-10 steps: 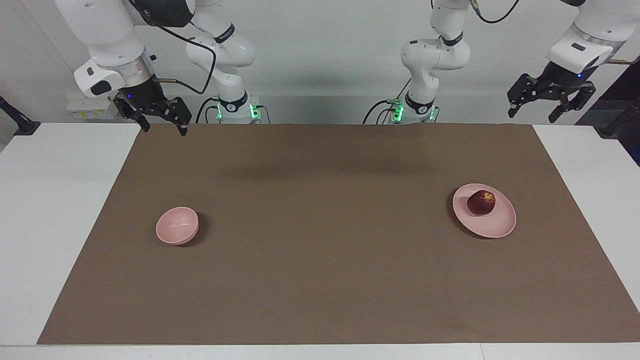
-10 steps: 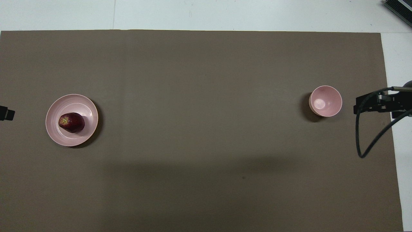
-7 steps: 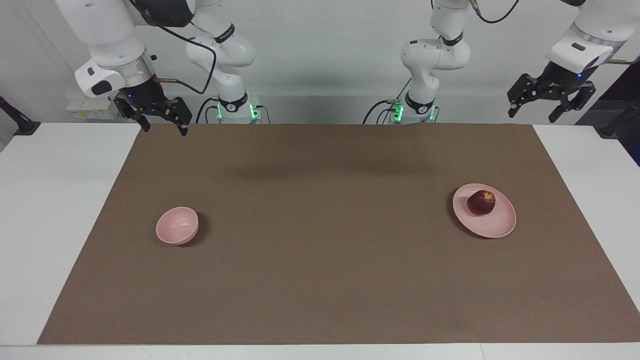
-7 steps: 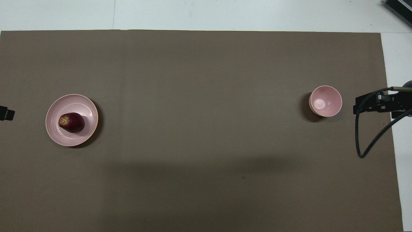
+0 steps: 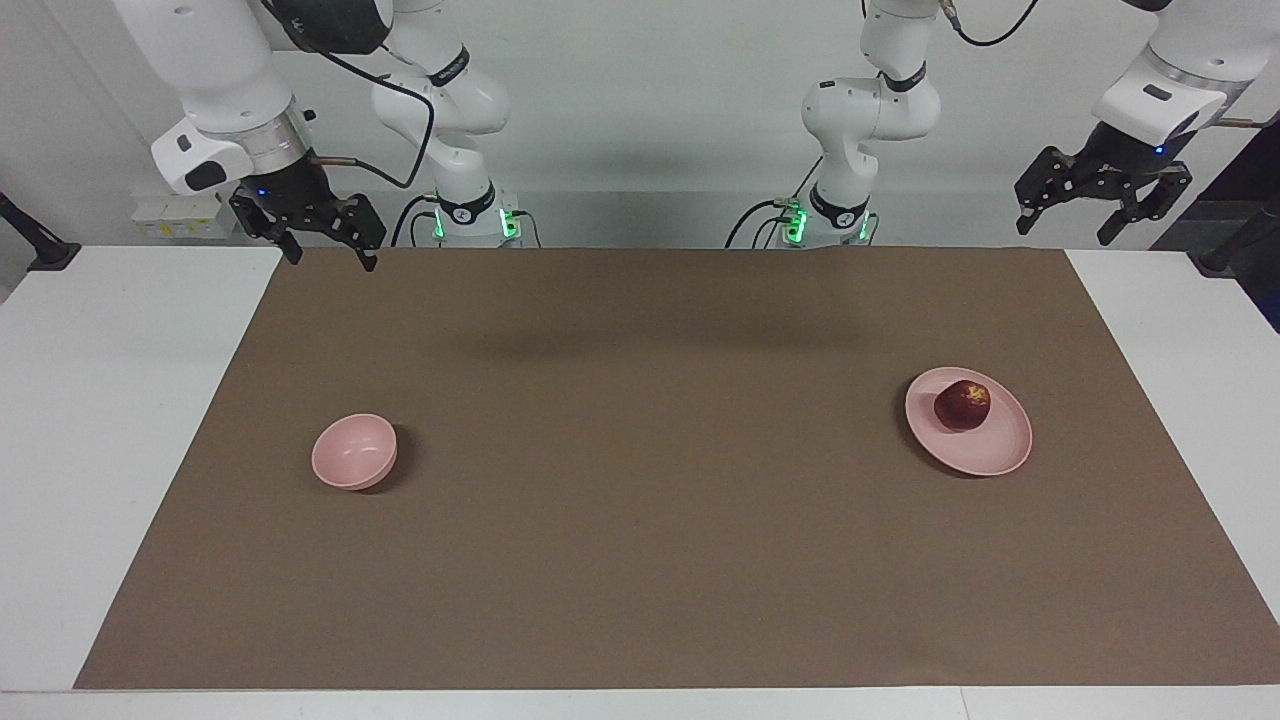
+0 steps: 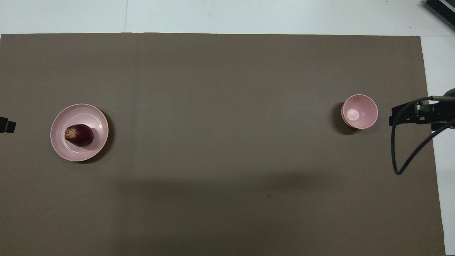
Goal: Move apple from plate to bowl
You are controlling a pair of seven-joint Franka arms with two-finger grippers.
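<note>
Small round dark red apple (image 5: 962, 405) with a yellowish patch, sitting on the flat pale pink plate (image 5: 985, 455), small deep pink bowl (image 5: 353, 452) well apart, left gripper (image 5: 1096, 213) and right gripper (image 5: 322, 245) both up high, fingers spread wide

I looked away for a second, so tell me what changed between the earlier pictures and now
Nothing. The right gripper, up by the bowl's end, stayed where it was. The left gripper waits, open like the right. The apple lies on the plate as before.
</note>
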